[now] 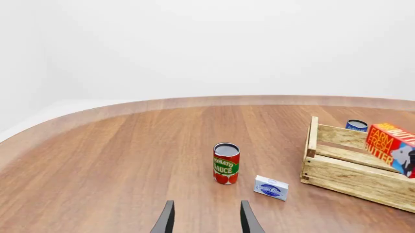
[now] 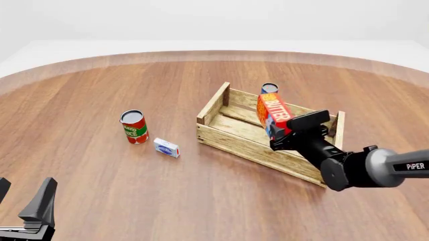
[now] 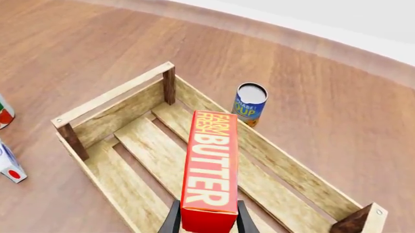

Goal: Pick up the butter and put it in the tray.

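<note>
The butter [image 2: 272,114] is a red carton with an orange face reading "BUTTER"; it hangs tilted above the tray [image 2: 231,134], a slatted wooden crate. My right gripper [image 2: 280,134] is shut on the carton's near end. In the right wrist view the butter [image 3: 210,170] points over the tray's floor [image 3: 149,150], with the gripper [image 3: 206,219] clamped on both its sides. The left wrist view shows the butter [image 1: 388,144] over the tray [image 1: 340,171] at the right. My left gripper [image 1: 206,219] stands open near the table's front left, far from both [image 2: 25,200].
A red tomato sauce can [image 2: 134,127] and a small white-and-blue box [image 2: 166,147] stand left of the tray. A blue can [image 2: 270,89] stands just behind the tray's far wall. The brown wooden table [image 2: 168,196] curves away at the back.
</note>
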Robot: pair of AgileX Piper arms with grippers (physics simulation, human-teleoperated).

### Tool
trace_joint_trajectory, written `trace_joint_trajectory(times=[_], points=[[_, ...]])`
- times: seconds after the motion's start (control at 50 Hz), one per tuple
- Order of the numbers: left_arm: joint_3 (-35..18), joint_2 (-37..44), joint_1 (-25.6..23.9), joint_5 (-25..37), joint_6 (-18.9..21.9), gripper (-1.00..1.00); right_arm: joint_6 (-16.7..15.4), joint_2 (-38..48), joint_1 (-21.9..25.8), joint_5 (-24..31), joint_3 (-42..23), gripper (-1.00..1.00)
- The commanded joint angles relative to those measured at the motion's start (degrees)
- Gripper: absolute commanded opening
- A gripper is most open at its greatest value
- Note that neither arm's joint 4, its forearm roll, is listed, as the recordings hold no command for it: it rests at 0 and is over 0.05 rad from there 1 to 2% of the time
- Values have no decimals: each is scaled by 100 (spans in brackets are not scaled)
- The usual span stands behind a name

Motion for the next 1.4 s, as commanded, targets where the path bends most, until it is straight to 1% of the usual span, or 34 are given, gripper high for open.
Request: trace_joint_trajectory(times=[0.02,0.78,0.98,1.0,1.04,1.4], points=[[0,1,0,0,0,100,117,51,-2,-75,-132,-100],[0,0,1,0,0,100,133,414,-14,-213,-230,-100],[0,0,1,0,1,100,172,501,35,-134,-315,-100],[0,0,-1,0,0,100,179,513,69,-112,-331,100],[0,1,0,0,0,100,210,523,76,-88,-345,100],[0,1,-1,0,1,100,162,461,59,-31,-362,100]])
